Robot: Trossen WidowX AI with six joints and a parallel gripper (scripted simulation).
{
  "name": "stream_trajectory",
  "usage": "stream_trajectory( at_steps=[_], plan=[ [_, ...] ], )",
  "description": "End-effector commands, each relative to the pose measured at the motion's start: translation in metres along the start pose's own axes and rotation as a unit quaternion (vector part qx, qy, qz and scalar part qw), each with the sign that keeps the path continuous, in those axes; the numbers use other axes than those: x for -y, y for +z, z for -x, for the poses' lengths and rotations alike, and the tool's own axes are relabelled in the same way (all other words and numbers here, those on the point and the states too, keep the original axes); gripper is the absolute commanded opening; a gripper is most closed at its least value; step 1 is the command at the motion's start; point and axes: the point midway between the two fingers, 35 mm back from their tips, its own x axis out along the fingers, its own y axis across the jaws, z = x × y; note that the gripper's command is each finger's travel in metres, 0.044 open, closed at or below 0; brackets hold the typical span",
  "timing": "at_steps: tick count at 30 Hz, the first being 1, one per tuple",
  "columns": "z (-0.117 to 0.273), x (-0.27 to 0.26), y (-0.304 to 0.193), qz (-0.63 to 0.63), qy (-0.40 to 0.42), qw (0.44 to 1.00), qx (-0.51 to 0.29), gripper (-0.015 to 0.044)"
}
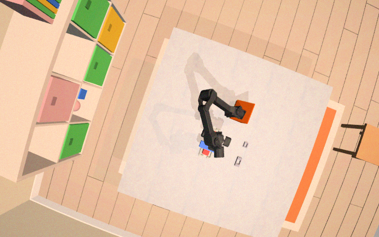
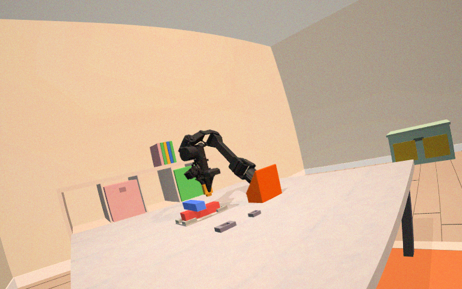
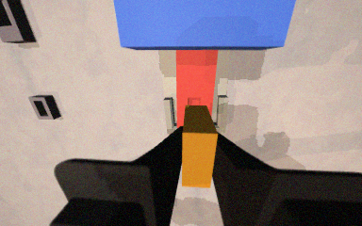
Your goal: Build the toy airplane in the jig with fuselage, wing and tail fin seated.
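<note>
The red fuselage (image 1: 206, 151) (image 2: 213, 206) (image 3: 195, 85) lies lengthwise in the pale cradle (image 2: 189, 221) (image 3: 169, 113) and looks flat. The blue wing (image 1: 203, 144) (image 2: 194, 205) (image 3: 205, 25) lies level across its top; the wing's tab is hidden. My gripper (image 2: 208, 190) (image 3: 194, 131) is shut on the orange tail fin (image 2: 206, 189) (image 3: 198, 162), above the tail end of the fuselage with a gap below in the exterior view. In the wrist view the small tail socket (image 3: 193, 101) shows just beyond the fin's far edge. The fin's tab is not visible.
A larger grey hollow block (image 1: 236, 165) (image 2: 221, 229) (image 3: 28, 24) and a smaller one (image 1: 243, 144) (image 2: 251, 215) (image 3: 55, 106) lie beside the cradle. An orange-red wedge (image 1: 249, 110) (image 2: 269, 183) stands at the arm's base.
</note>
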Motion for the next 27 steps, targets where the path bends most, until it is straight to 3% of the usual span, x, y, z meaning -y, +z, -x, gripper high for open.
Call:
stream_trajectory(
  at_steps=[1,27],
  plan=[
    [0.0,0.001,0.0,0.003,-0.002,1.0,0.0,0.0065],
    [-0.032,0.002,-0.001,0.003,-0.002,1.0,0.0,0.0065]
  ],
)
